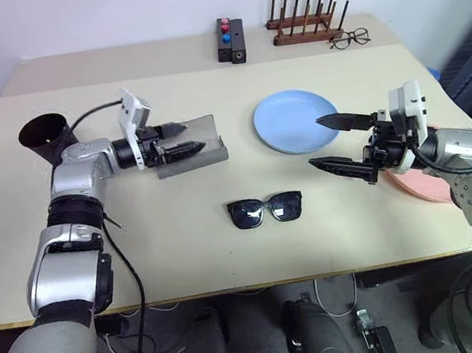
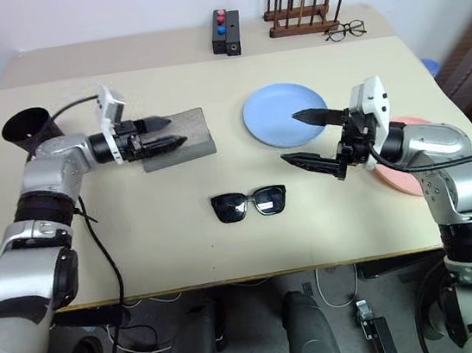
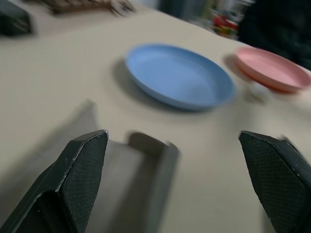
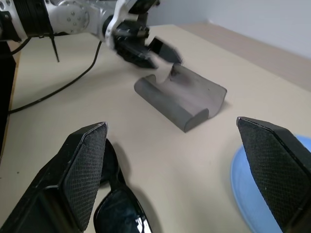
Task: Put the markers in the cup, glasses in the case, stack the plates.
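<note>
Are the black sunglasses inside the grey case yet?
No, they are out. The sunglasses lie on the bare table, apart from the grey case.

Black tumbler cup (image 1: 44,136) at the table's far left, mouth tilted toward the camera. Grey felt case (image 2: 180,138) lies flat, left of centre. Light blue plate (image 1: 297,121) right of the case, right way up. Pink plate (image 3: 272,68) farther right (near the table's right edge, partly hidden). Black sunglasses (image 1: 265,210) lie folded, nearer the front edge, apart from the rest.
</note>
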Motion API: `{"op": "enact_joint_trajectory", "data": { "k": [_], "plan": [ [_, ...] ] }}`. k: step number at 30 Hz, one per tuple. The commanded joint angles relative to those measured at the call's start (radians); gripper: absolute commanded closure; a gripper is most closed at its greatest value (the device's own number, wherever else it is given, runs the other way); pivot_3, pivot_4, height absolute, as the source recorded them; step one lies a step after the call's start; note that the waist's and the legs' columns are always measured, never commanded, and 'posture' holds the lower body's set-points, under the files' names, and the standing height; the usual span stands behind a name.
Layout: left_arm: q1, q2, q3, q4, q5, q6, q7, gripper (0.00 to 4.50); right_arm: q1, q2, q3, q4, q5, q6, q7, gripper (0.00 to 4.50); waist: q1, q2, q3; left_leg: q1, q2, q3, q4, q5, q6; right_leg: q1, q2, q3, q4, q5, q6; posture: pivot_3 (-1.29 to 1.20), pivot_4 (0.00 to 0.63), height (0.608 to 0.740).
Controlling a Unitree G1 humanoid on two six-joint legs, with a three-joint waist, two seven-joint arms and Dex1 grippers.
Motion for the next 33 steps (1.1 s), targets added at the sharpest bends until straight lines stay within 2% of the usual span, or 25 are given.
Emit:
{"op": "enact_joint_trajectory", "data": {
  "k": [1,6,12,15,22,23,29,33],
  "plan": [
    [-0.076,-0.002,-0.037,0.094,0.084,-0.057,-0.050,0.04,0.003,-0.013,-0.035,-0.055,0.017,-0.012,-0.011,0.14,0.000,0.000,0.000,0.000,0.000,0.000,0.000,0.000,0.000,0.000,0.000,0.000,0.000,0.000,0.000,0.00,0.150,0.740],
    [-0.122,-0.046,-0.040,0.239,0.186,-0.235,0.094,0.04,0.016,-0.008,-0.039,-0.075,0.022,-0.008,-0.026,0.14,0.000,0.000,0.000,0.000,0.000,0.000,0.000,0.000,0.000,0.000,0.000,0.000,0.000,0.000,0.000,0.00,0.150,0.740],
    [-0.131,-0.074,-0.037,0.299,0.233,-0.227,0.085,0.04,0.028,-0.009,-0.046,-0.088,0.026,-0.006,-0.040,0.14,0.000,0.000,0.000,0.000,0.000,0.000,0.000,0.000,0.000,0.000,0.000,0.000,0.000,0.000,0.000,0.00,0.150,0.740],
    [-0.130,-0.074,-0.040,0.313,0.255,-0.217,0.085,0.83,0.030,-0.012,-0.049,-0.093,0.030,-0.004,-0.045,0.14,0.000,0.000,0.000,0.000,0.000,0.000,0.000,0.000,0.000,0.000,0.000,0.000,0.000,0.000,0.000,0.00,0.150,0.740],
    [-0.144,-0.076,0.006,0.315,0.246,-0.184,0.072,4.31,0.023,-0.009,-0.039,-0.088,0.030,-0.007,-0.051,0.14,0.000,0.000,0.000,0.000,0.000,0.000,0.001,0.000,0.000,0.000,0.000,0.000,0.000,0.000,0.000,0.00,0.150,0.740],
    [-0.144,-0.075,0.010,0.313,0.247,-0.180,0.068,4.47,0.021,-0.007,-0.037,-0.088,0.031,-0.006,-0.052,0.14,0.000,0.000,0.000,0.000,0.000,0.000,0.001,0.000,0.000,0.000,0.000,0.000,0.001,0.000,0.000,0.00,0.150,0.740],
    [-0.151,-0.070,0.043,0.290,0.224,-0.113,-0.019,4.47,0.011,-0.002,-0.025,-0.081,0.026,-0.010,-0.051,0.14,0.000,0.000,0.000,0.000,0.000,0.000,0.001,0.000,0.000,0.000,0.000,0.000,0.001,0.000,0.000,0.00,0.150,0.740],
    [-0.142,-0.038,0.008,0.235,0.245,-0.056,-0.154,4.47,0.010,-0.005,-0.024,-0.084,0.027,-0.007,-0.051,0.14,-0.001,0.000,0.000,0.000,0.000,0.000,0.001,0.000,0.000,0.000,0.000,0.000,0.001,0.000,0.000,0.00,0.150,0.740]
  ]
}}
